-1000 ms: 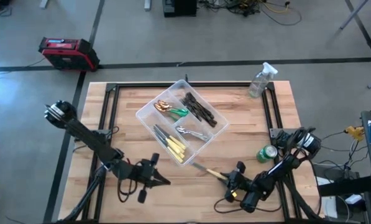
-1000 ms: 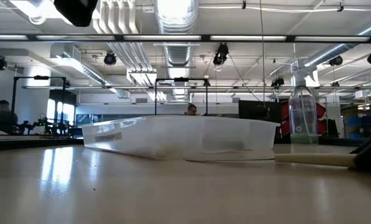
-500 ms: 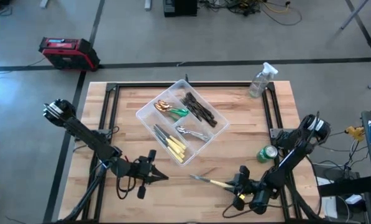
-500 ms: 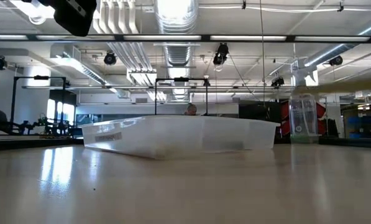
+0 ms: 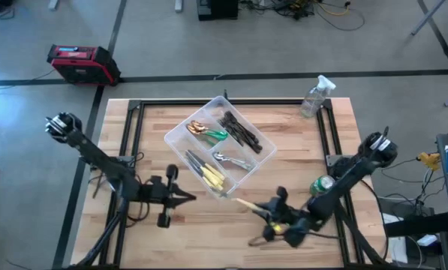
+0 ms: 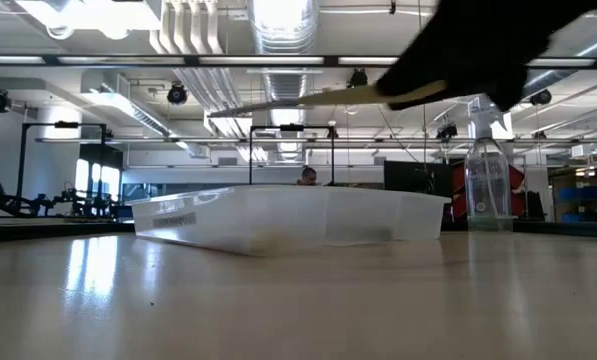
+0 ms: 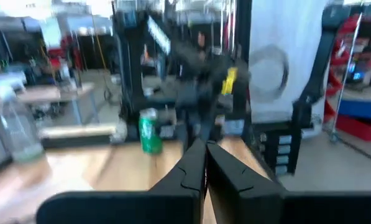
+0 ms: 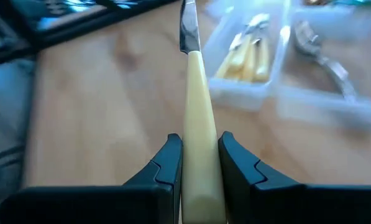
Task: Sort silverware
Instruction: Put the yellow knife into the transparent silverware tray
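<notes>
Knife clamped in right jaws; low view shows it airborne.

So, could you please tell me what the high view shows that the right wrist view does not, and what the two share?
Only the high view shows the left gripper waiting shut beside the tray, the dark forks, gold spoons, green can and spray bottle. Only the right wrist view shows up close the right gripper with its fingers pressed against the cream-handled knife. Both show that knife held above the table, the clear tray, the cream-handled knives already in it and the silver spoons.
</notes>
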Robot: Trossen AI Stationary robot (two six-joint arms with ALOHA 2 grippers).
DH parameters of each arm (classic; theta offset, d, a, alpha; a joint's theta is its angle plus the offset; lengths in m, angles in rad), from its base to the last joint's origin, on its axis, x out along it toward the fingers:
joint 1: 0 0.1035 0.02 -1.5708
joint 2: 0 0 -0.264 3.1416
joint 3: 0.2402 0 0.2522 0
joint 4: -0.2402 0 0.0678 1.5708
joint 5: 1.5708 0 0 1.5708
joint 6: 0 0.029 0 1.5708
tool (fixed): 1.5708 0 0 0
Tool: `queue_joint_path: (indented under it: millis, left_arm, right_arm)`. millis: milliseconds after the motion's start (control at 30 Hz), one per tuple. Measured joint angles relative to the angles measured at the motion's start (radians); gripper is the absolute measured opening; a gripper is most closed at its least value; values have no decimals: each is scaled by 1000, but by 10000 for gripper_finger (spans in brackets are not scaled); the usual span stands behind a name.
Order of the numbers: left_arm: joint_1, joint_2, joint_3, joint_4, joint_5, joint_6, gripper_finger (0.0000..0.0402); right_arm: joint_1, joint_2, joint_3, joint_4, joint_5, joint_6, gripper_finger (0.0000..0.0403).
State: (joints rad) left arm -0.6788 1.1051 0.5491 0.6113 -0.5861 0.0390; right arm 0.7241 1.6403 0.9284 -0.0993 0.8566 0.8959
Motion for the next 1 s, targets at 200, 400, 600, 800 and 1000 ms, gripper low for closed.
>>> queue_joint_path:
  millis: [200,400,600,800,1000]
  left_arm:
    - [0,-98,-2,-59,1,-9,0]
    - [-2,-179,-2,-179,-83,-72,0]
    - [-2,-237,-2,-278,-149,-104,0]
    - [-2,-260,-2,-321,-149,-97,0]
    - [-2,-242,-2,-334,-148,-97,0]
  right_arm:
    - [-219,166,172,5,-28,-94,53]
    - [-390,328,363,5,-136,-216,53]
    - [-484,441,442,1,-176,-234,53]
    - [-498,491,444,10,-241,-179,53]
    - [-482,476,444,2,-269,-148,166]
